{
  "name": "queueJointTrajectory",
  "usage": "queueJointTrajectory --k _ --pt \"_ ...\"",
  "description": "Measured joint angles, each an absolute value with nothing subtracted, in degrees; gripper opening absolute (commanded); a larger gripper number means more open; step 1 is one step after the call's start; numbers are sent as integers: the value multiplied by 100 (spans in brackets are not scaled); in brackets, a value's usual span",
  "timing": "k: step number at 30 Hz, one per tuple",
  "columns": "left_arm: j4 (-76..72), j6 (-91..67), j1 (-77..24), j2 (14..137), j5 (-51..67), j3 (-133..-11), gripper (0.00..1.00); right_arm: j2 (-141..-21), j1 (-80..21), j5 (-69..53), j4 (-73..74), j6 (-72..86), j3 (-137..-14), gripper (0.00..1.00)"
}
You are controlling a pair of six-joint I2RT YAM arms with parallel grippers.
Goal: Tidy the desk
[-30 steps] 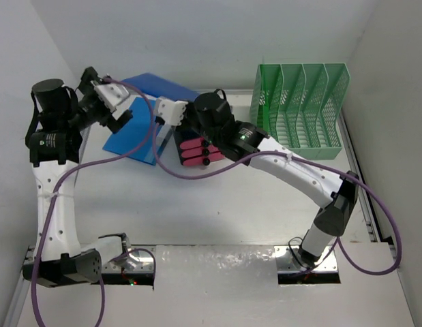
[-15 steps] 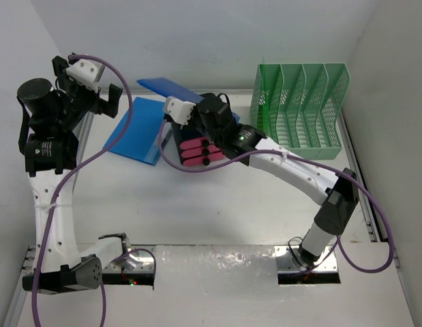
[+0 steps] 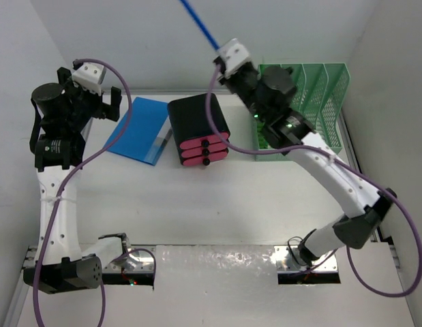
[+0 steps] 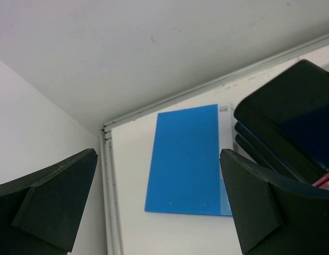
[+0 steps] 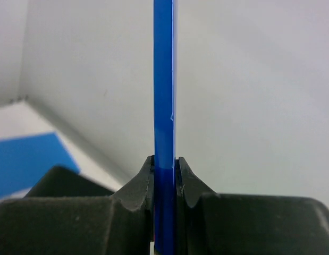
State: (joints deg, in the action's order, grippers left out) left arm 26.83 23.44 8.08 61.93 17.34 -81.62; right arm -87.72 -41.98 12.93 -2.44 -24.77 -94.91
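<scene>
Overhead: white surface [image 3: 217,204] spreads under both arms, carrying a flat blue folder [image 3: 139,129] at far left, a black box of pink drawers [image 3: 199,129] just beside it, and a green mesh file rack [image 3: 320,102] at far right; right fingers [image 3: 219,63] hold a second blue folder [image 3: 197,20] aloft, edge-on; left wrist: left fingers [image 4: 52,202] splayed wide, grasping nothing, above the flat blue folder; right wrist: right fingers clenched on the second blue folder's edge.
</scene>
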Motion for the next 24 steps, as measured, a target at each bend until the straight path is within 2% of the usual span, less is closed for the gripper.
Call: queueJointTrajectory --k 7,13,24 --pt "2681 2353 808 6215 2069 -7898 100 -7811 -3363 1157 -711 -2021 -9426 0" --pt "2604 2217 808 6219 1970 -7732 100 -6997 -2587 1146 -1046 -1640 -8643 0" --pt "2596 2246 808 6217 1925 -7546 100 -6886 -921 626 -1341 -132 -7330 0"
